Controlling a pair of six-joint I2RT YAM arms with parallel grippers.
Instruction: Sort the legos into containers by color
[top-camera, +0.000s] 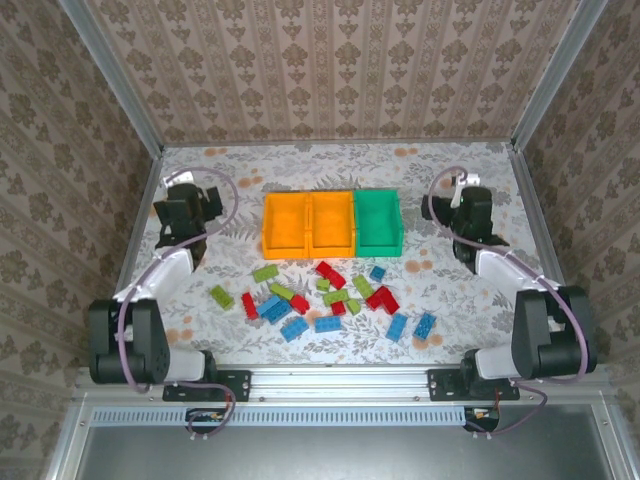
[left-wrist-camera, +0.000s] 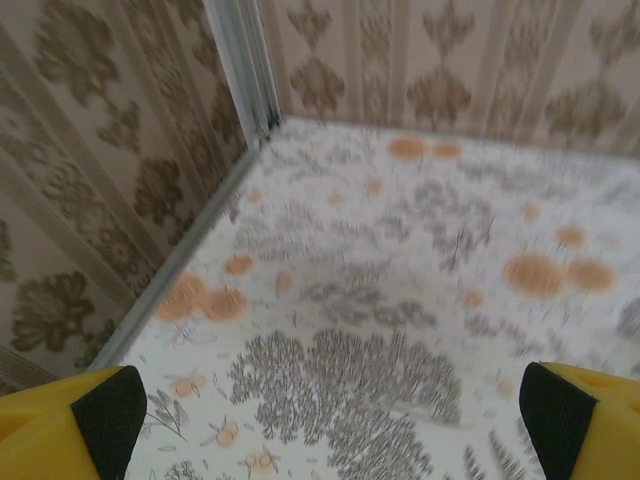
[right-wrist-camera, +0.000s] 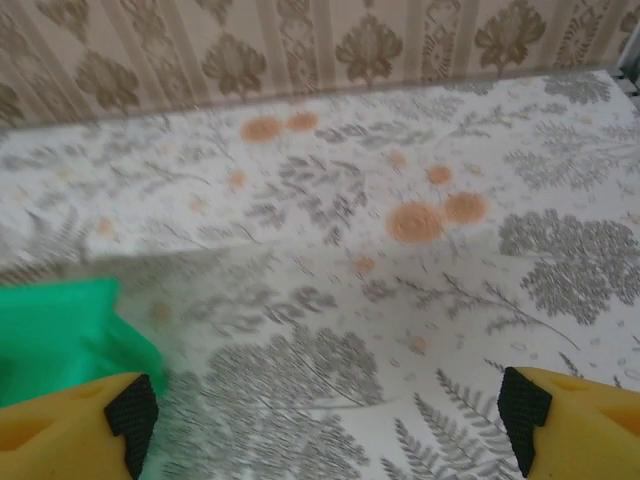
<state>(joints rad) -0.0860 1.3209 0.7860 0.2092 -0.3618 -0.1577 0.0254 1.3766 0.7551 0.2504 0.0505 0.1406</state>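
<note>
- Risk, legos (top-camera: 320, 298): loose heap at lower centre of the top view, on the table (top-camera: 450, 290) just in front of the containers (top-camera: 330, 250). Many touch or overlap, so a pinch probably drags along a neighbour of the wrong colour.
- Risk, red L-shaped cluster (top-camera: 382, 298): looks like abutting bricks, can't tell if joined. A grip may slip or lift both.
- Risk, colour match: legos are red, blue and lime, but the bins are orange, orange and green. Red and blue have no obvious home, so a mix-up is likely.
- Risk, right gripper (right-wrist-camera: 330, 410): jaws spread wide, empty, near the green bin (right-wrist-camera: 60, 330) at lower left of its wrist view. A careless swing could knock the row.
- Risk, left gripper (left-wrist-camera: 330, 415): jaws spread wide, empty, over bare table by the wall (left-wrist-camera: 120, 200). Long reach to the heap.
- Count, legos: roughly 7 lime, 7 blue, 6–7 red; overlaps blur it.
- Count, containers: 3 joined at frame centre, 2 orange bins (top-camera: 308, 250) and 1 green, all look empty.
- Count, grippers: 2.
</note>
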